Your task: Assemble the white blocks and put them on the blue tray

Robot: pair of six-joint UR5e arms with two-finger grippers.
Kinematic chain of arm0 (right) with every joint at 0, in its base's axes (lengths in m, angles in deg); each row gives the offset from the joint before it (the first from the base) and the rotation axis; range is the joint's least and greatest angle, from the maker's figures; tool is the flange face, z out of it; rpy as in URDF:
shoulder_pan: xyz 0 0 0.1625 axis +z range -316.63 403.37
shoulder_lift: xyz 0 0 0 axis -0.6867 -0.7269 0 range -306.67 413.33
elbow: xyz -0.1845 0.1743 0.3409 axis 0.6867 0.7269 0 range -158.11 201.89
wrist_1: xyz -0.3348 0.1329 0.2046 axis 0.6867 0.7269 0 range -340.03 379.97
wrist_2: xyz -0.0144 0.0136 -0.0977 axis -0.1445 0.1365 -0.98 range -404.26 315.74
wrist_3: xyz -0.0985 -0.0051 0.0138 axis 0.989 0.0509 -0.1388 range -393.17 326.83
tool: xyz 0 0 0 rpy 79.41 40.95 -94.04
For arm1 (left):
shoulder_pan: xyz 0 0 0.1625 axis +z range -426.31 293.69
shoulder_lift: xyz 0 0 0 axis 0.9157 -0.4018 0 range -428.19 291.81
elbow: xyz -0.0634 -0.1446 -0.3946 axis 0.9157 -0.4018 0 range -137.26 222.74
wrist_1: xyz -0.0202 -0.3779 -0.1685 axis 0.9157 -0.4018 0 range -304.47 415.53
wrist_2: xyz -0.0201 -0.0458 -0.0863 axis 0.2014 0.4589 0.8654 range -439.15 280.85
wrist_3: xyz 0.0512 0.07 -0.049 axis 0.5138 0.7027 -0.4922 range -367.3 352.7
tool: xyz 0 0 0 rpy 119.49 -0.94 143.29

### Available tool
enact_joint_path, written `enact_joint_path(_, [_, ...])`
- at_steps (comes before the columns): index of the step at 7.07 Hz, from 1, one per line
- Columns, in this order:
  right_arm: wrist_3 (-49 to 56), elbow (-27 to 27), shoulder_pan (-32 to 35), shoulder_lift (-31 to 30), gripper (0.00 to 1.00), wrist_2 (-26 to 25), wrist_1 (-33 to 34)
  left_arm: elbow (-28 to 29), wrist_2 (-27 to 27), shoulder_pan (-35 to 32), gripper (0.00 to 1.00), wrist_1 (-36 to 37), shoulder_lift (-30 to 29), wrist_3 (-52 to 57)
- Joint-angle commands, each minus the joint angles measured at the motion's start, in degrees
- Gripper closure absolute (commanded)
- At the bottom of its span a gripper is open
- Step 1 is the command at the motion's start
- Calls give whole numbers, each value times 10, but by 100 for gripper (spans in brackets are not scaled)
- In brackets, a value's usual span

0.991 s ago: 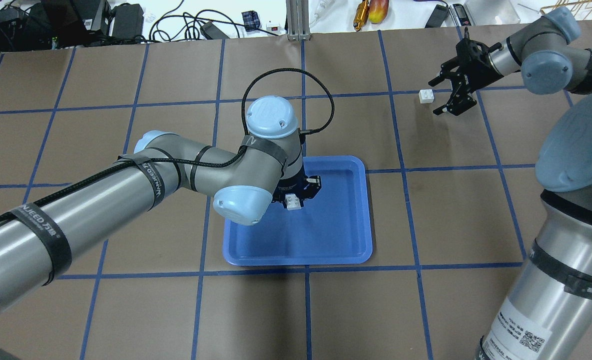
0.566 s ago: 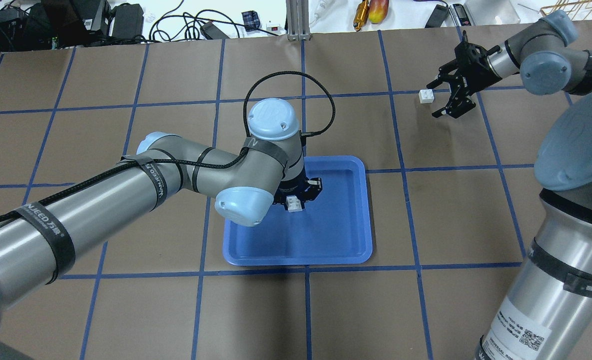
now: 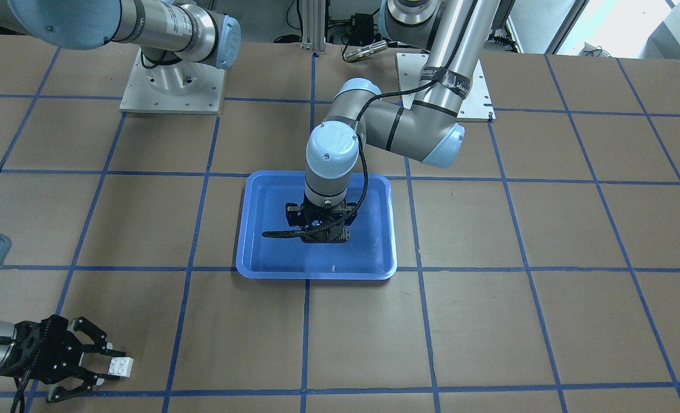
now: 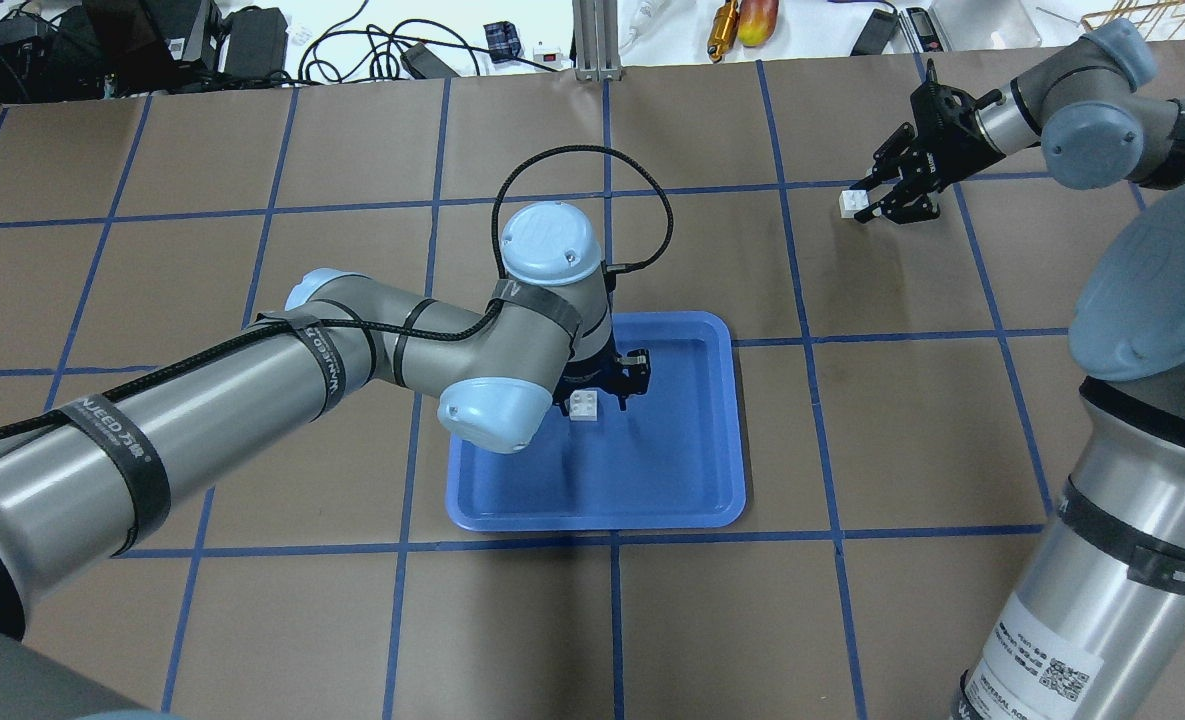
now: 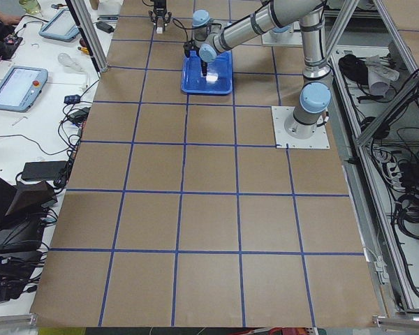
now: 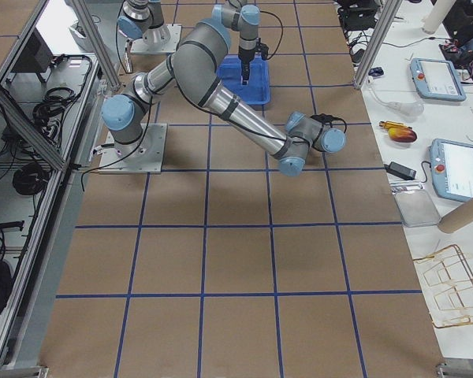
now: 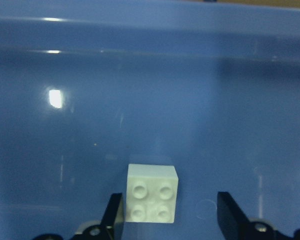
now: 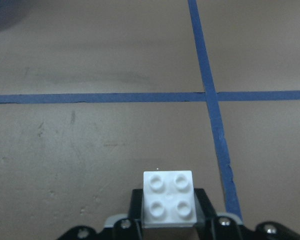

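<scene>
One white block (image 4: 583, 404) lies studs up on the floor of the blue tray (image 4: 682, 470). My left gripper (image 4: 597, 398) points down over it and is open. In the left wrist view the block (image 7: 151, 199) sits between the fingers, against the left finger (image 7: 114, 216) and apart from the right one. The other white block (image 4: 852, 201) rests on the brown table at the far right. My right gripper (image 4: 861, 202) is closing on it. In the right wrist view the block (image 8: 168, 197) sits between the pads. It also shows in the front-facing view (image 3: 121, 366).
Blue tape lines (image 4: 802, 340) grid the brown table. Cables, tools and chargers (image 4: 732, 25) lie on the white bench beyond the far edge. The left arm's elbow (image 4: 482, 405) overhangs the tray's left side.
My right gripper's fingers have closed in from wide open around the white block on the table. The left wrist has shifted slightly above the tray; its block has stayed in place.
</scene>
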Motion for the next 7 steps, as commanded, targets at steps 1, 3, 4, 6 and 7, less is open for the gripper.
enact_joint_path(1, [-3,0,1,-11,87,-1,-5,2,3,19,17,4,27,30])
enact_joint_path(3, [-5,-18,27,-49,87,0,-47,-7,47,88,18,-7,34,90])
enact_joint_path(4, [-7,-38,49,-74,87,1,-55,-23,55,99,52,-14,33,106])
enact_joint_path(6, [-10,-129,94,-151,87,-1,-55,-29,55,99,93,-16,31,111])
enact_joint_path(7, [-10,-182,105,-188,86,3,-52,-29,65,97,95,-14,29,109])
